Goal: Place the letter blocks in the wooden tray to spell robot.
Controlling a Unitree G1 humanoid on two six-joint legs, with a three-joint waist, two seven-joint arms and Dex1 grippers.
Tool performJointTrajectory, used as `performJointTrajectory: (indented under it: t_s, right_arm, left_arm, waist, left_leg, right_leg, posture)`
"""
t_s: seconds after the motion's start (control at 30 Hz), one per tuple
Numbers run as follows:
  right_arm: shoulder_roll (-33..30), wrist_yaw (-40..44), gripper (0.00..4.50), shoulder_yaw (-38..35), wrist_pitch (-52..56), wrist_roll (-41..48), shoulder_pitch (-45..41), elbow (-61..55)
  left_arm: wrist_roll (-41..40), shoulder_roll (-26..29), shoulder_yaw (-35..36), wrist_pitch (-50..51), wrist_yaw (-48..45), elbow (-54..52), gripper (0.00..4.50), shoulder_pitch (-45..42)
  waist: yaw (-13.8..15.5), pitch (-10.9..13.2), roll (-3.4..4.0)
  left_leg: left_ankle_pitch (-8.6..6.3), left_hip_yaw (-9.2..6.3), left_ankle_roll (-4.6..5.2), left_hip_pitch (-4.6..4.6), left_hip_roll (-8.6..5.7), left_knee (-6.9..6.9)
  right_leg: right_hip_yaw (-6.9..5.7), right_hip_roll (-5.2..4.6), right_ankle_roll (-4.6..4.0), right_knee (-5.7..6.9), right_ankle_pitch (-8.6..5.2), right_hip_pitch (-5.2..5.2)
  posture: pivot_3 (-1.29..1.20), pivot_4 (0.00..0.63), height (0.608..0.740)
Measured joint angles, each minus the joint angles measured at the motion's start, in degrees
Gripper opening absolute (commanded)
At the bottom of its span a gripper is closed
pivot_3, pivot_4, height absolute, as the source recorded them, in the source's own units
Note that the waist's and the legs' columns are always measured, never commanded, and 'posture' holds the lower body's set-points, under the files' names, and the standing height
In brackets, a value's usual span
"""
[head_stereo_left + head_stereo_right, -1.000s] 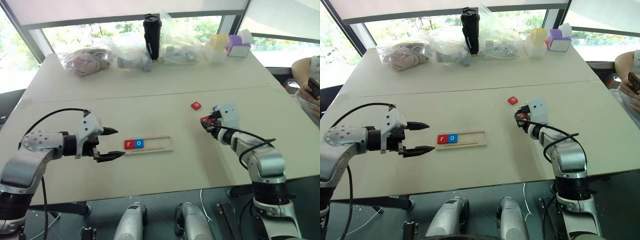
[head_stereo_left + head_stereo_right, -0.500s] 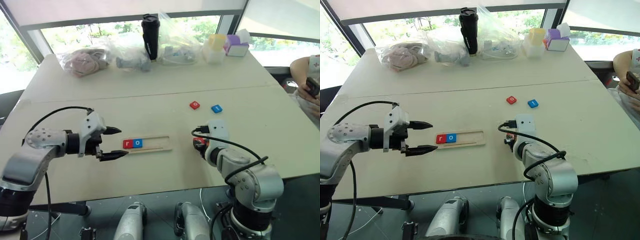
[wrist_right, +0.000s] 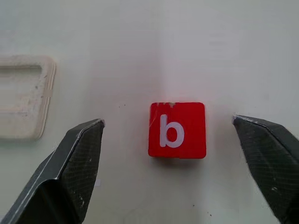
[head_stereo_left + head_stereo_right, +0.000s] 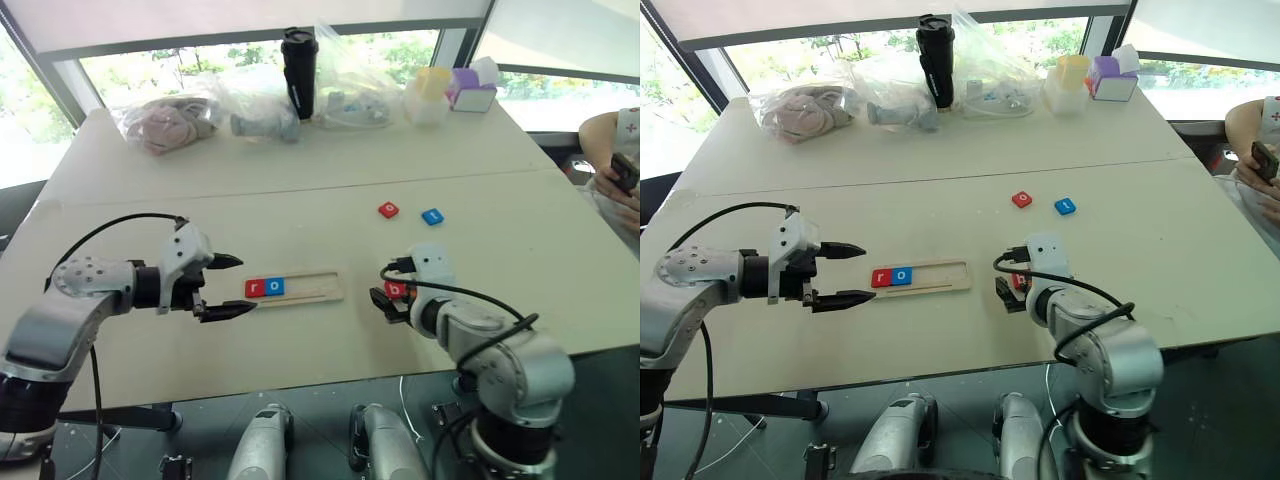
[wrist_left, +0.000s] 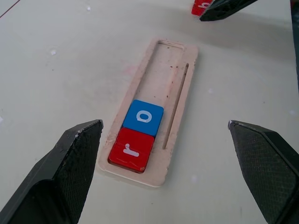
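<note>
The wooden tray lies mid-table with a red "r" block and a blue "o" block in its left end. My left gripper stands open just off that end, its view looking along the tray. A red "b" block lies flat on the table just right of the tray, between the open fingers of my right gripper. Farther back lie a red block and a blue block.
At the table's far edge stand a black tumbler, plastic bags and pastel boxes. A person sits at the right edge. A seam crosses the table behind the blocks.
My right gripper carried the red "b" block toward me and left to beside the tray's right end, then opened, leaving it on the table. The left gripper stayed put.
</note>
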Motion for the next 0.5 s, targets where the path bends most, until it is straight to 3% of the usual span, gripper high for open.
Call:
performJointTrajectory:
  t_s: [0.07, 0.17, 0.23, 0.33, 0.5]
  right_arm:
    - [-8.22, 6.02, 4.44, -0.63, -3.37, 2.19, -0.66, -0.49]
    - [-25.72, 25.77, 4.44, -2.64, -22.17, 6.28, 2.67, 3.92]
    - [-32.27, 37.51, 4.44, -3.85, -34.94, 7.09, 6.87, 7.87]
    - [-36.77, 50.01, 4.44, 0.26, -53.36, 4.86, 10.58, 17.53]
    - [-33.98, 55.94, 4.44, 8.44, -76.41, -4.28, 2.27, 43.23]
  left_arm:
    - [-0.01, 0.50, 0.00, 0.00, -0.39, 0.09, 4.50, 0.25]
    - [-0.11, 2.15, 0.05, -0.13, -2.07, 0.39, 4.50, 0.11]
    - [-0.09, 2.62, 0.03, -0.29, -2.90, 0.65, 4.50, -0.30]
    - [-0.04, 2.77, -0.08, -0.57, -3.66, 0.71, 4.50, -1.18]
    - [-0.12, 3.06, -0.02, -0.36, -3.89, -0.11, 4.50, -1.22]
  waist:
    - [0.02, -0.02, -0.04]
    - [0.21, 0.02, -0.08]
    - [0.19, -0.01, -0.13]
    - [-0.14, 0.02, -0.19]
    - [-1.02, 0.06, -0.24]
  left_leg:
    - [-0.01, 0.02, -0.01, -0.01, 0.00, 0.00]
    - [-0.02, 0.05, -0.01, -0.02, -0.04, -0.06]
    - [-0.05, 0.06, 0.01, 0.00, -0.02, -0.10]
    - [-0.06, 0.19, -0.01, 0.04, -0.02, -0.04]
    - [-0.05, 0.36, -0.01, 0.07, 0.07, 0.12]
  right_leg:
    - [0.00, 0.00, 0.00, -0.11, 0.00, 0.03]
    - [0.00, 0.00, 0.02, -0.25, -0.01, 0.07]
    - [0.00, 0.03, 0.03, -0.29, -0.03, 0.09]
    - [0.03, 0.07, 0.04, -0.27, -0.01, 0.09]
    - [0.03, 0.07, -0.05, -0.20, 0.05, 0.06]
  posture:
    - [0.00, 0.150, 0.740]
    - [0.00, 0.150, 0.740]
    - [0.00, 0.150, 0.740]
    - [0.00, 0.150, 0.740]
    - [0.00, 0.150, 0.740]
